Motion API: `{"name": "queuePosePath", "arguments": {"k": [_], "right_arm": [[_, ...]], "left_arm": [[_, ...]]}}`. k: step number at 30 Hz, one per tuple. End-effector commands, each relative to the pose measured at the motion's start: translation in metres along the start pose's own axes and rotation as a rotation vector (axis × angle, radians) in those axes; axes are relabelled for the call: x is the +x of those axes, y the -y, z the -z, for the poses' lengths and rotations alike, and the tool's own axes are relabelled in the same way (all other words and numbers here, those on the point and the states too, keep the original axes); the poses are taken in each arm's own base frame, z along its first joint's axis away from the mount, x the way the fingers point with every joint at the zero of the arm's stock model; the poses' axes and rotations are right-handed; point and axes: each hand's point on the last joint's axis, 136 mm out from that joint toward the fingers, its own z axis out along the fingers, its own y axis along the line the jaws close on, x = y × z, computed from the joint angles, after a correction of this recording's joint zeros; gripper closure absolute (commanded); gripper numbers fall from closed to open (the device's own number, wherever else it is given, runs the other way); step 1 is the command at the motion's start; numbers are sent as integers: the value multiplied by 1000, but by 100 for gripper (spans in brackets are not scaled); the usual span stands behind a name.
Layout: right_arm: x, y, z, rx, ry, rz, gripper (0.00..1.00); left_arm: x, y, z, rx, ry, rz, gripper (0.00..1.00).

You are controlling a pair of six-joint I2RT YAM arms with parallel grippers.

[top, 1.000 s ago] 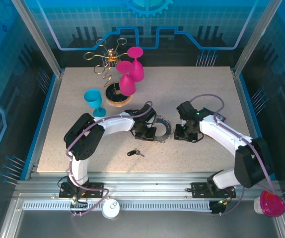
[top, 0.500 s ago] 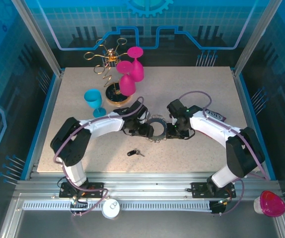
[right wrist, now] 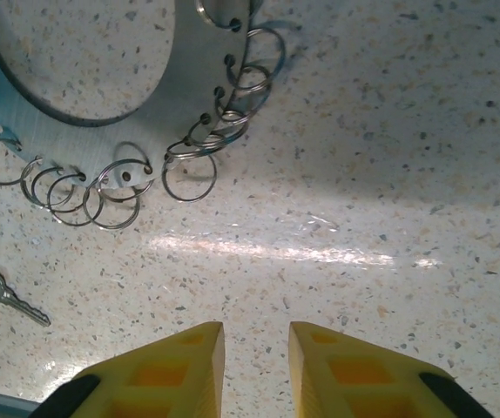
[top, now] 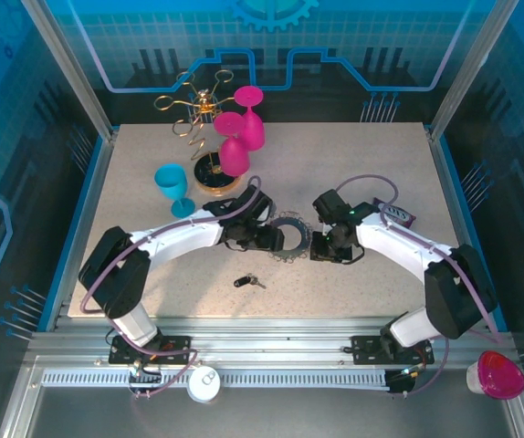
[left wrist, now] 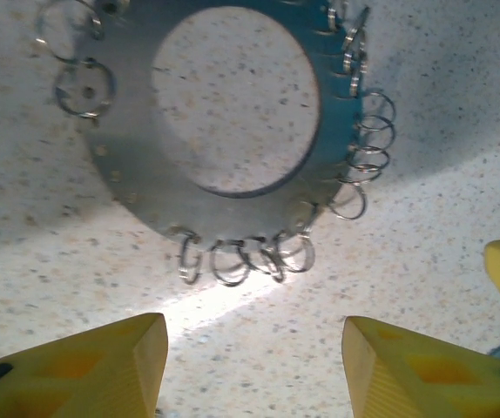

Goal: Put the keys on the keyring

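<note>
The keyring [top: 291,224], a dark flat ring fringed with small silvery links, lies flat on the speckled table between my two grippers. In the left wrist view the keyring [left wrist: 224,218] sits just beyond my left gripper [left wrist: 254,366], which is open with bare table between its yellow fingers. My right gripper [right wrist: 256,348] stands narrowly open over bare table, short of the keyring [right wrist: 172,122]. The keys [top: 248,282], a black head with short silvery blades, lie apart on the table nearer the front edge; a silvery blade of the keys [right wrist: 6,298] lies at the left edge of the right wrist view.
A gold wire rack on a round black base [top: 214,179] stands at the back left with pink goblets [top: 236,151]. A blue goblet [top: 172,187] stands beside it. A small dark object [top: 399,215] lies by the right arm. Blue rails edge the table.
My left gripper has opened beside the keyring. The right gripper came in toward the ring's right side and its jaws narrowed slightly. The keys have not moved.
</note>
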Motion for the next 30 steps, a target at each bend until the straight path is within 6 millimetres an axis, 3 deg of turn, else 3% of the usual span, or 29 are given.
{"name": "queuePosePath", "arguments": {"k": [1,10,13,19,30], "right_arm": [[-3,11,6,1,37,-89,74],[-5,16,11,6,56,-110,75],[-4,17,9,9,50,-109,75],[-2,18,8,7,52,-107,75],[0,21,9,4,50,-98,75]], "left_arm": [[-1,16,-2,-22,-33,91,45],[1,20,-21,-76,-59,290,56],[0,11,-25,-123,-48,357,61],[3,17,-39,-97,-87,511,60],[23,3,-55,-109,-135,716,69]]}}
